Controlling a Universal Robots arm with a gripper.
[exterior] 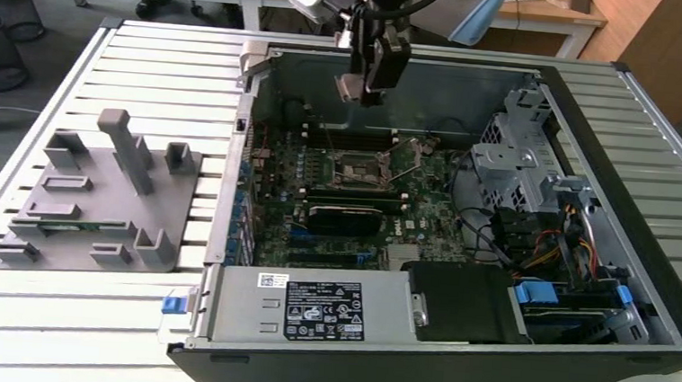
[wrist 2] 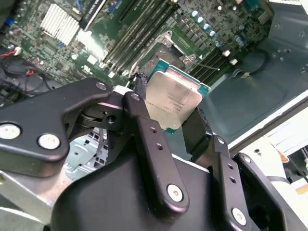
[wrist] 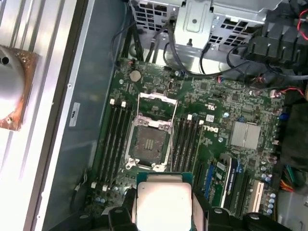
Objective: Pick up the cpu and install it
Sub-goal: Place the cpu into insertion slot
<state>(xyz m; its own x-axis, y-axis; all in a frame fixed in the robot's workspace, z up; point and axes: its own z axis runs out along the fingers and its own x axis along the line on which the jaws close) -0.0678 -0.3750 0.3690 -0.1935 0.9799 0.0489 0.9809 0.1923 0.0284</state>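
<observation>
The cpu, a flat square chip with a silvery top and a green rim, is held between my black fingers in both wrist views; its bright top faces the first wrist camera. My gripper hangs above the open computer case, over the far part of the motherboard, with the chip at its tip. Below it lies the open cpu socket, its metal frame lifted; the same socket sits mid-board in the exterior view.
A grey plastic fixture tray stands on the slatted table at the exterior view's left. Inside the case are a drive cage, bundled cables and the power supply. RAM slots flank the socket. A robot base on a brown plate stands outside the case wall.
</observation>
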